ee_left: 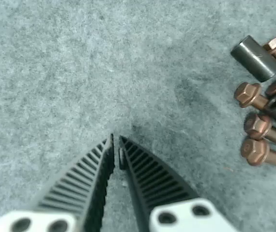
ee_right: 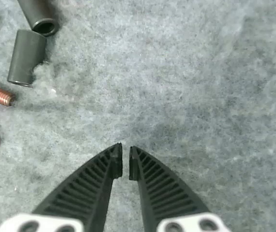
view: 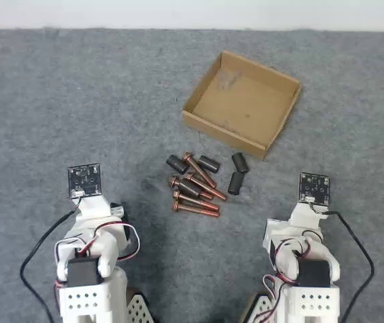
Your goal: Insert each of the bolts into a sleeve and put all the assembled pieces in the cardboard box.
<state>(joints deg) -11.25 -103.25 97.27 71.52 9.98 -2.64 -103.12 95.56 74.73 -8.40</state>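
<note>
Bolts (view: pixel 195 209) and sleeves (view: pixel 235 183) near cardboard box (view: pixel 224 134)

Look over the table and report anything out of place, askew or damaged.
Nothing stands out. The bolts and sleeves lie in a loose heap on the grey mat, some overlapping. The cardboard box sits upright beyond them, its walls intact.

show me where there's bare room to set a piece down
Bare mat lies left of the bolts, ahead of the left gripper, and right of the sleeves, ahead of the right gripper. The cardboard box floor is bare. Crowded: bolts and sleeves before the box.
</note>
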